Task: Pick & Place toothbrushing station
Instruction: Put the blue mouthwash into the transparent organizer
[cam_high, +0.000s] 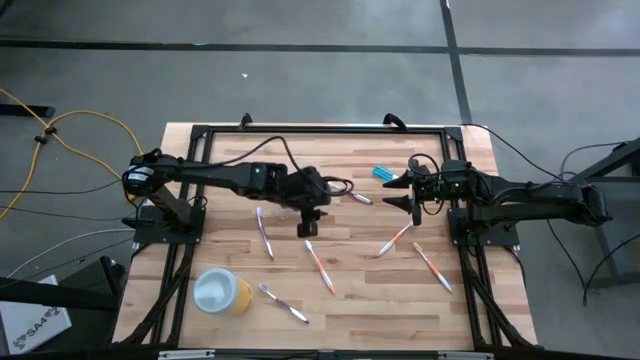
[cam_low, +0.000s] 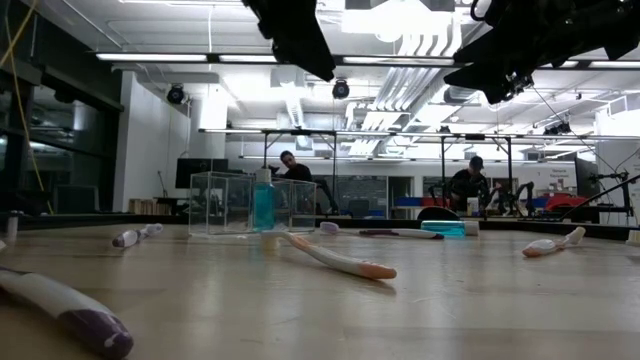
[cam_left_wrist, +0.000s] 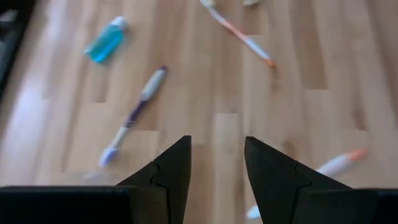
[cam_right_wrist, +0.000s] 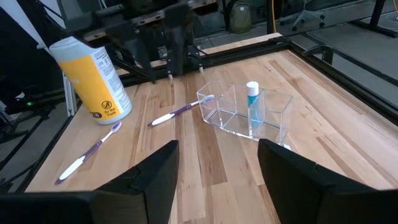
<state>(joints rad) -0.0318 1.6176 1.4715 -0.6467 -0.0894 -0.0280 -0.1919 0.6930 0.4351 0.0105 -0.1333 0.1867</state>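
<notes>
A clear two-part holder (cam_right_wrist: 245, 115) stands on the wooden table with one blue tube (cam_right_wrist: 252, 102) upright inside it. A second blue tube (cam_high: 383, 173) lies flat near the far edge. Purple toothbrushes (cam_high: 265, 230) (cam_high: 285, 303) and orange ones (cam_high: 320, 265) (cam_high: 433, 265) lie scattered on the boards. My left gripper (cam_high: 307, 232) hangs open above mid-table, slanting down, with only bare wood between its fingers (cam_left_wrist: 177, 162). My right gripper (cam_high: 398, 192) waits open at the right, raised and about level.
A yellow cup with a pale top (cam_high: 222, 292) stands upright at the near left. A black frame (cam_high: 300, 130) borders the table. Another purple toothbrush (cam_right_wrist: 177, 113) lies with its head next to the holder. People sit in the room beyond the table.
</notes>
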